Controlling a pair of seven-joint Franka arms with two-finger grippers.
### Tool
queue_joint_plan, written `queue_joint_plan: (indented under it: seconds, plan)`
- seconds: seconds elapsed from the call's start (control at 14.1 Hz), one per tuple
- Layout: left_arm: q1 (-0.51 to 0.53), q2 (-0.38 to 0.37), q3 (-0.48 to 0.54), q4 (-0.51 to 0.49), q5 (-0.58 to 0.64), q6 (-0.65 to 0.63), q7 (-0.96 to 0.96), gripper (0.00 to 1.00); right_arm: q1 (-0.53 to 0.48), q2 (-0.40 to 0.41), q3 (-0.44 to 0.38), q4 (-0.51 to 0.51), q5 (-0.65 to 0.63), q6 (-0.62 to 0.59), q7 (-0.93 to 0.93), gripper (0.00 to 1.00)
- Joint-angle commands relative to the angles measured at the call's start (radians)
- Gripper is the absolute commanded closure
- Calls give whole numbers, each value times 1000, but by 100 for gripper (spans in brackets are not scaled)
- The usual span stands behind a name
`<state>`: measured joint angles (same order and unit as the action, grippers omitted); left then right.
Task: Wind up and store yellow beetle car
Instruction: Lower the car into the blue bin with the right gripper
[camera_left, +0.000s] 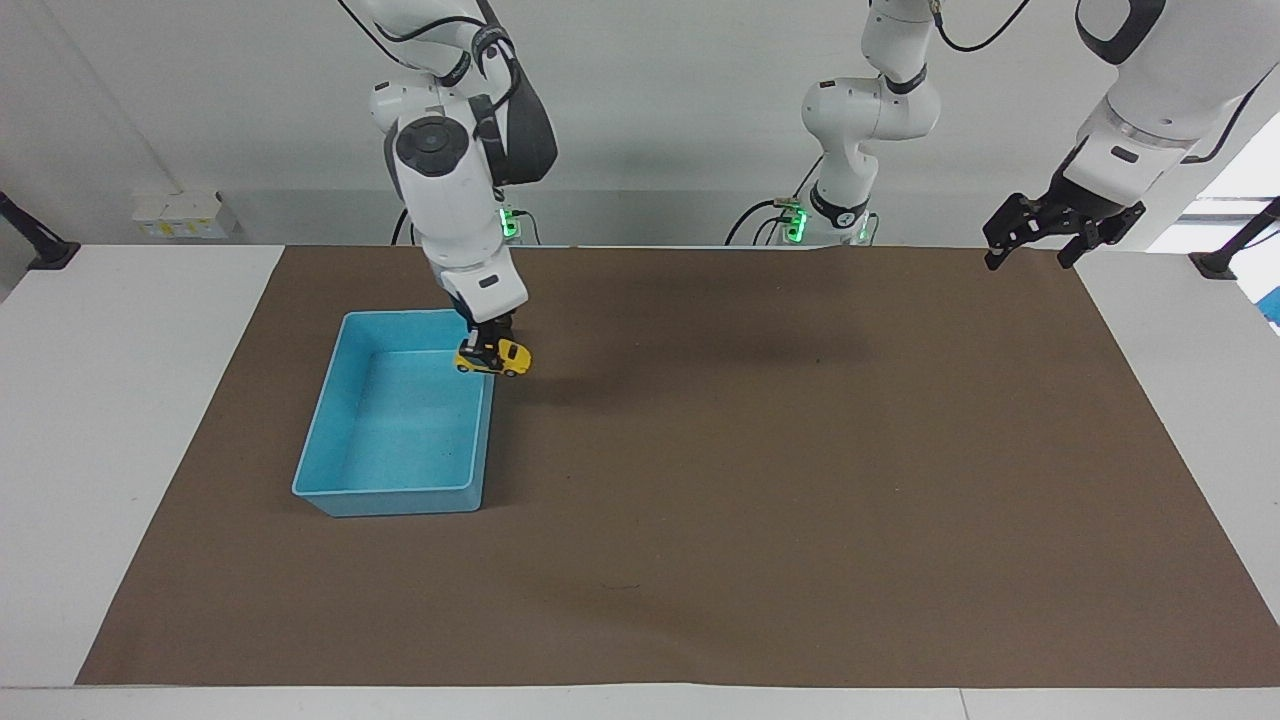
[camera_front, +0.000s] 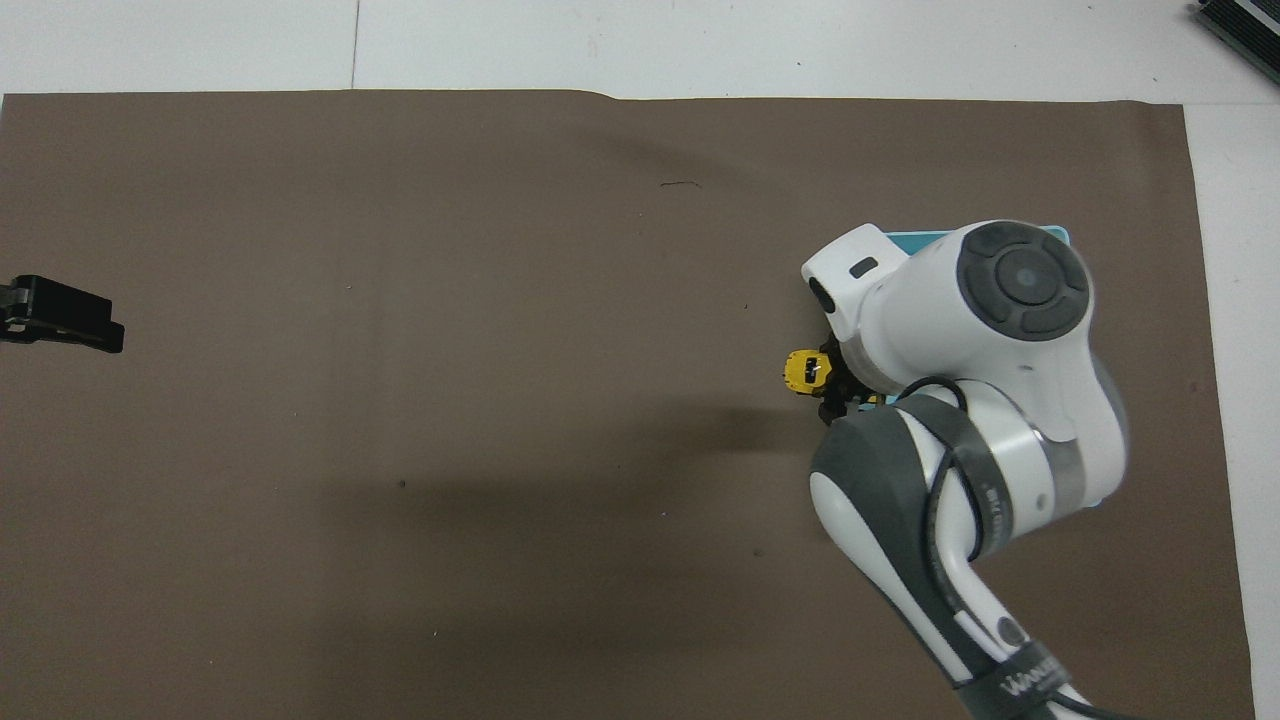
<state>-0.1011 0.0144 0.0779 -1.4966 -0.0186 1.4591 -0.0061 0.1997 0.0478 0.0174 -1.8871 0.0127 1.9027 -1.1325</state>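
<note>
Yellow plastic beetle-shaped toy car (camera_left: 493, 358) w/ dark windows and small black wheels is off the worktop, clamped from above in the right gripper (camera_left: 491, 347). Car hangs over the rim of the light-blue rectangular plastic tray (camera_left: 335, 415), at the tray wall toward the left arm's end, near the middle of that wall. In the overhead view the car (camera_front: 806, 370) shows just beside the right arm's wrist; tray mostly hidden under that arm. Tray sits on a brown mat (camera_left: 760, 480) covering the white worktop (camera_left: 110, 400). Left gripper (camera_left: 1030, 245) waits, fingers apart, raised over the mat's edge at the left arm's end; holds nothing.
</note>
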Motion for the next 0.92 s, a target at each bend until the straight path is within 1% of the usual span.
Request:
queue_joint_plan:
  seconds: [0.0,0.14,0.21,0.28,0.42,0.49,0.64,0.78,0.85]
  plan:
    - [12,9,-7,19,-4,-3,-9,0,-130,-32,9,-20,0,-48,-190,100]
    - [12,9,-7,19,-4,-3,-9,0,-202,-43,10,-46,0,-45,-294,100]
    - [12,9,-7,18,-4,-3,-9,0,-210,-60,9,-73,-3,-30,-315,100]
    - [11,9,-7,18,-4,-3,-9,0,-212,-75,7,-104,-8,-8,-319,100]
    - [12,9,-7,19,-6,-3,-9,0,-221,-75,9,-147,-25,33,-322,100]
    - [12,9,-7,19,-4,-3,-9,0,-221,-68,9,-167,-25,68,-322,100]
    - [12,9,-7,18,-4,-5,-9,0,-220,-71,9,-239,-25,159,-317,100]
    - [12,9,-7,19,-4,-5,-9,0,-215,-71,9,-260,-25,183,-323,100]
    - [12,9,-7,19,-6,-3,-9,0,-220,-51,10,-270,-25,200,-326,100]
